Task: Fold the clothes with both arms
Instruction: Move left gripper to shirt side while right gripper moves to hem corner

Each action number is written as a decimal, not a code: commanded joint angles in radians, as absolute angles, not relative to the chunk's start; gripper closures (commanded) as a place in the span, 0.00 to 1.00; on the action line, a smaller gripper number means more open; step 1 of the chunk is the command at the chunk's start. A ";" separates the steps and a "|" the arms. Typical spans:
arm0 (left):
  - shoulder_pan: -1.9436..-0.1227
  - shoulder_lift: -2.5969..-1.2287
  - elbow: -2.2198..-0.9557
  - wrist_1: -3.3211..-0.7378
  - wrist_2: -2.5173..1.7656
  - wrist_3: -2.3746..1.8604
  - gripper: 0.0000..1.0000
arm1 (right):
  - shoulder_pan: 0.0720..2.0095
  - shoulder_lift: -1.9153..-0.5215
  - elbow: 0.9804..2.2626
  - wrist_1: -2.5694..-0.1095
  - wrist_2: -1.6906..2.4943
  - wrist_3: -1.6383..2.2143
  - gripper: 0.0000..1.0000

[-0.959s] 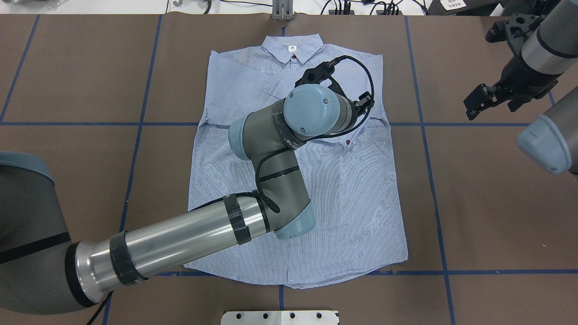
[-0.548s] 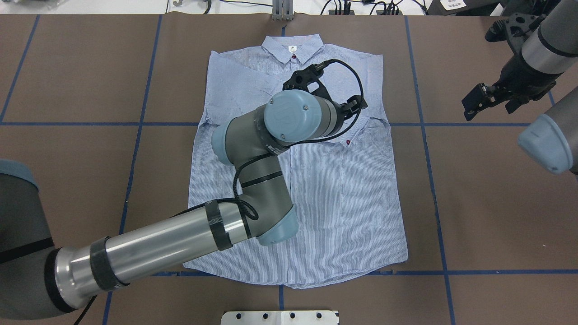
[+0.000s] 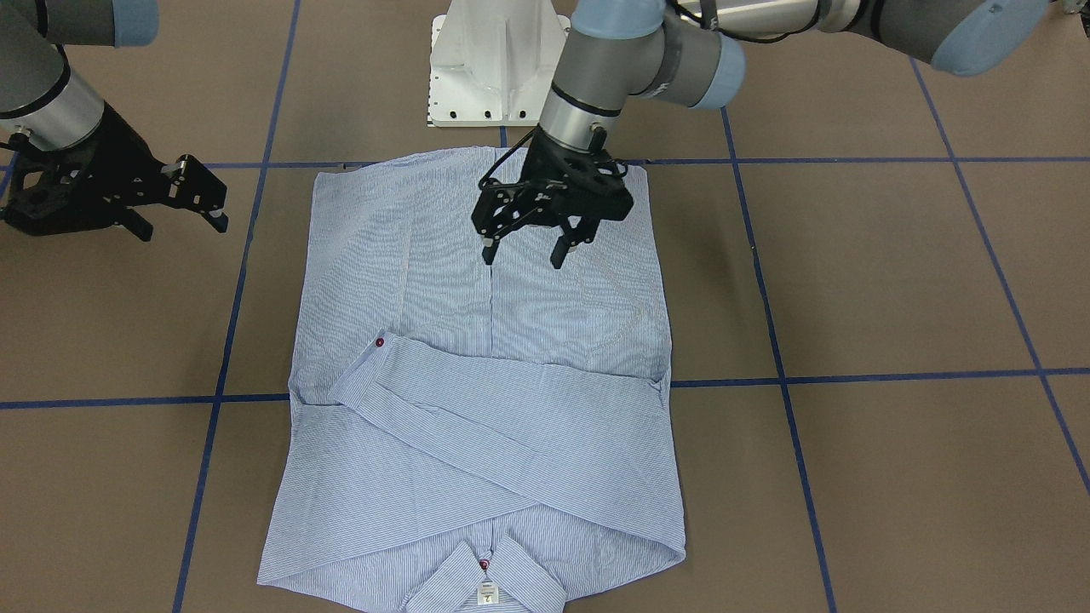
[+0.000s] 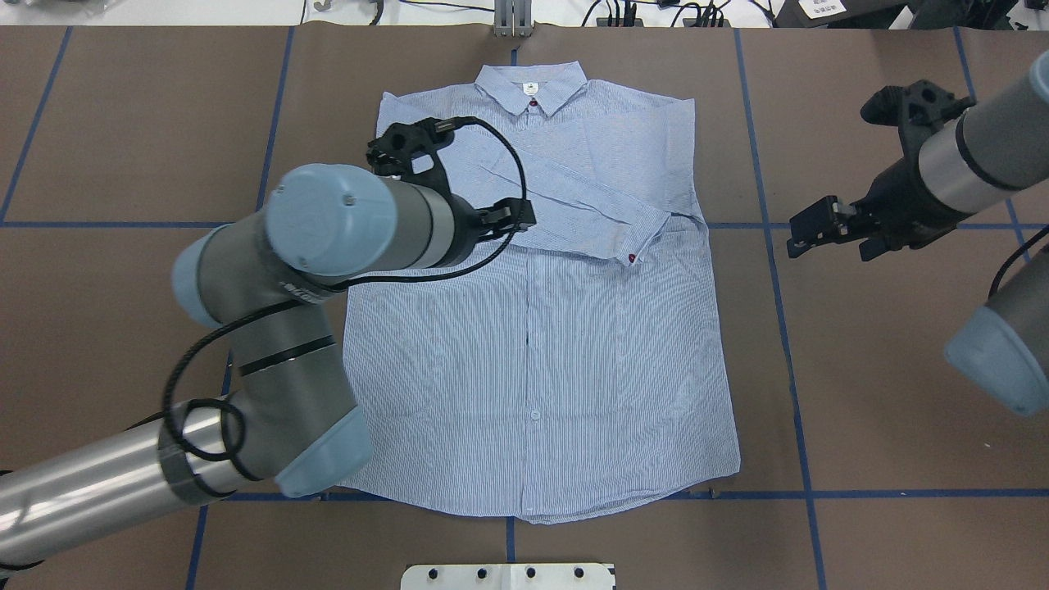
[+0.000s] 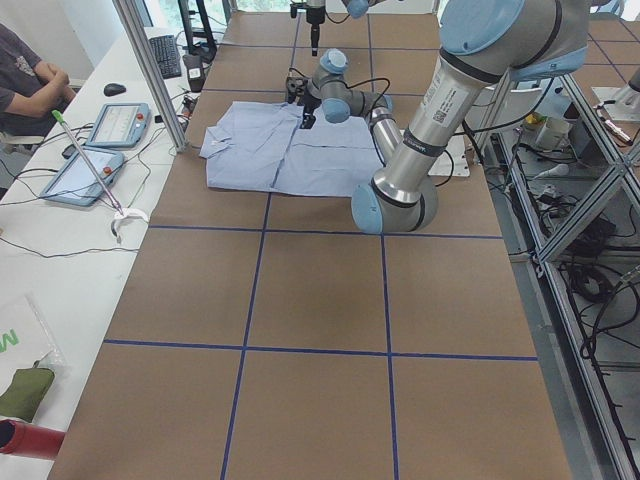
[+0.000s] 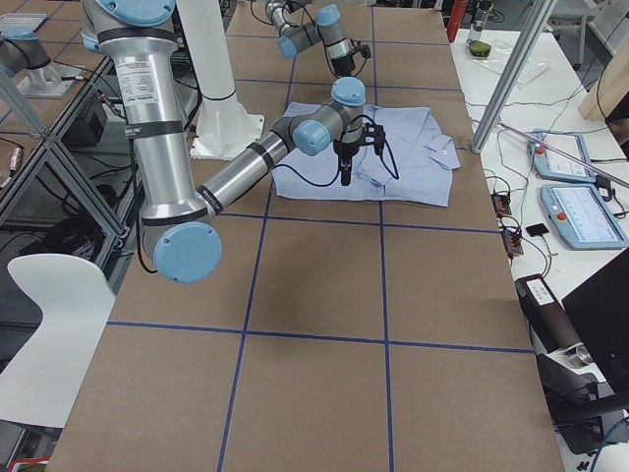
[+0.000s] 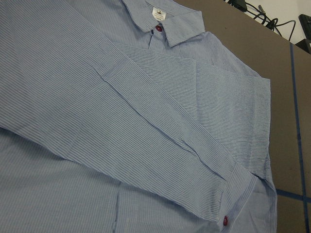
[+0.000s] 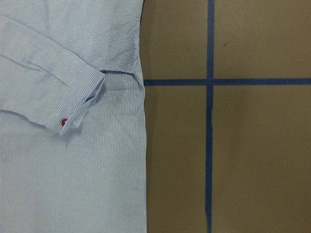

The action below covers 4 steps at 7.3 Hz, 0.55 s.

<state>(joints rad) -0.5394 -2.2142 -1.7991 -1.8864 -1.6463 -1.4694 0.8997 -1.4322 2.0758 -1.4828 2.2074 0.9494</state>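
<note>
The light-blue striped shirt (image 4: 533, 352) lies flat, front up, on the brown table, with its collar (image 4: 531, 86) at the far end. Both sleeves are folded across the chest. The upper sleeve ends in a cuff with a red button (image 4: 630, 259), also seen as the cuff button (image 8: 63, 121) beside the shirt's right edge. My left gripper (image 3: 523, 254) hangs open and empty above the shirt (image 3: 477, 426); overhead, its wrist (image 4: 352, 217) sits over the shirt's left shoulder. My right gripper (image 4: 832, 232) hovers open and empty, off the shirt's right side.
The white pedestal base (image 3: 494, 68) stands at the near table edge, behind the hem. Blue tape lines (image 4: 770, 246) grid the table. Cables and plugs (image 4: 656, 12) line the far edge. A seated person (image 5: 25, 75) and two tablets (image 5: 120, 125) are at the side bench.
My left arm has swung left across the shirt, from mid-chest to over the left shoulder, uncovering the folded sleeves. My right gripper has come in toward the shirt's right edge.
</note>
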 commanded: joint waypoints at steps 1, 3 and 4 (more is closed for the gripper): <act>-0.567 -2.088 -1.978 -1.824 -1.660 -1.402 0.00 | 0.713 -1.521 2.155 -1.391 2.072 1.134 0.00; -0.571 -2.054 -1.994 -1.824 -1.660 -1.365 0.00 | 0.484 -1.528 2.168 -1.352 1.857 1.308 0.00; -0.571 -2.040 -1.999 -1.824 -1.660 -1.365 0.00 | 0.409 -1.535 2.166 -1.338 1.798 1.356 0.00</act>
